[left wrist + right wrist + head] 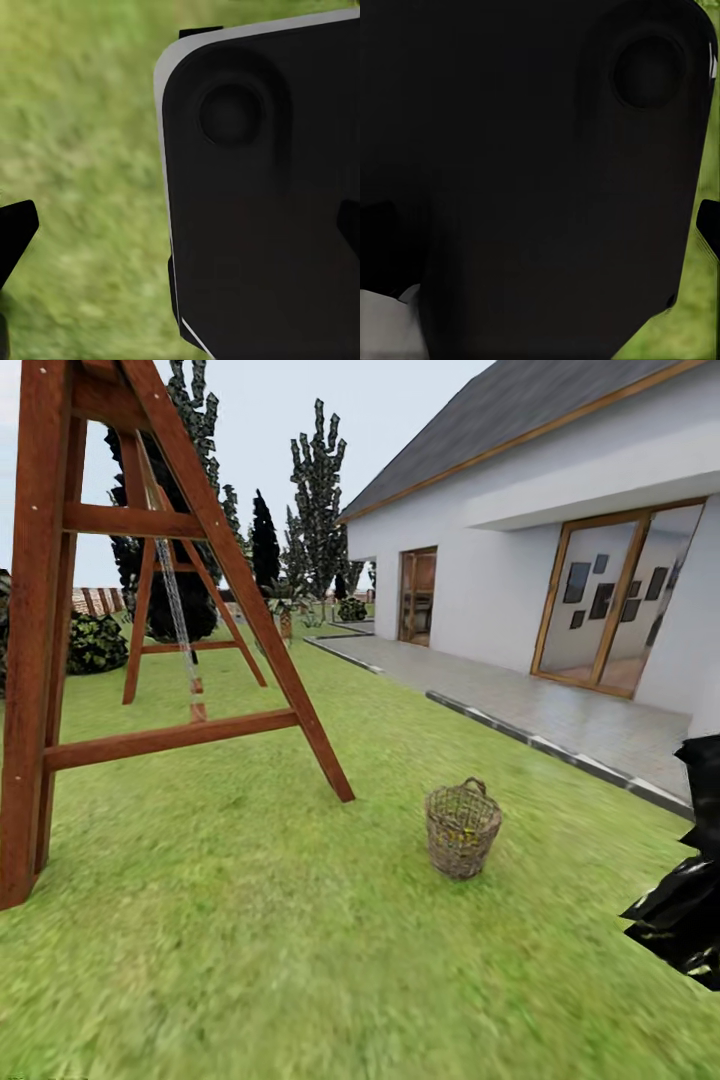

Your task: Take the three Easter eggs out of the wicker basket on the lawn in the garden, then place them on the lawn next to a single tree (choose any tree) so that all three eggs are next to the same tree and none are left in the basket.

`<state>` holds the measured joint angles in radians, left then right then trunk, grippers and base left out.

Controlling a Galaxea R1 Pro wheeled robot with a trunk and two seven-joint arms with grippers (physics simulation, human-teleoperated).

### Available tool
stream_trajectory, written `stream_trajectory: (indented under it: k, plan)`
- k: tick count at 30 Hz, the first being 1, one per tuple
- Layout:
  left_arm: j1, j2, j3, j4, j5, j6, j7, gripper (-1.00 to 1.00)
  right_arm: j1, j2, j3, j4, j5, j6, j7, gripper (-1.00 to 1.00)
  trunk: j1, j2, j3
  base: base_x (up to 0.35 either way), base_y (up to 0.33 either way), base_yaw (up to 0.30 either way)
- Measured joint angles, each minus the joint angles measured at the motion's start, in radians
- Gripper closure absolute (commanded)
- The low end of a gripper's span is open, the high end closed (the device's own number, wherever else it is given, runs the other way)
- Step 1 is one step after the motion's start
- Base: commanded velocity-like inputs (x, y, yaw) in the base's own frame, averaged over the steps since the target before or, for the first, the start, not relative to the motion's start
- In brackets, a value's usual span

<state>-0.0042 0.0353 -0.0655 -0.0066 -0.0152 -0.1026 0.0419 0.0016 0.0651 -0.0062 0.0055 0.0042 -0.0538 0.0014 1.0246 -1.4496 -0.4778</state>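
Observation:
The wicker basket (462, 830) stands upright on the lawn (250, 960), right of centre in the head view and a few steps ahead of me. Its weave is open, but I cannot make out whether the Easter eggs are inside. In the left wrist view, my left gripper (180, 232) hangs over grass beside my own dark body panel (262, 195), with its fingertips (16, 229) far apart and nothing between them. My right gripper (540, 225) faces the same kind of dark panel, and one fingertip (709, 225) shows against a strip of grass.
A big red-brown wooden swing frame (170, 735) stands on the grass at left. The white house (560, 550) and its paved terrace (540, 710) run along the right. A black glossy shrub (690, 920) sits at the right edge. Tall dark trees (318, 500) stand far back.

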Motion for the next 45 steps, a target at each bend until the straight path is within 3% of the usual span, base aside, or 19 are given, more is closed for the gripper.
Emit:
stream_trajectory:
  k: [15, 45]
  plan:
    - [0.000, 0.000, 0.000, 0.000, 0.000, 0.000, 0.000, -1.00, 0.000, 0.000, 0.001, 0.000, 0.001, 0.000, 0.000, -1.00, 0.000, 0.000, -0.002, 0.068, 0.006, 0.125]
    - [0.000, 0.000, 0.000, 0.000, 0.000, 0.000, 0.000, -1.00, 0.000, -0.001, 0.001, 0.001, 0.001, 0.000, 0.000, -1.00, 0.000, 0.000, -0.005, 0.315, -0.020, 0.035]
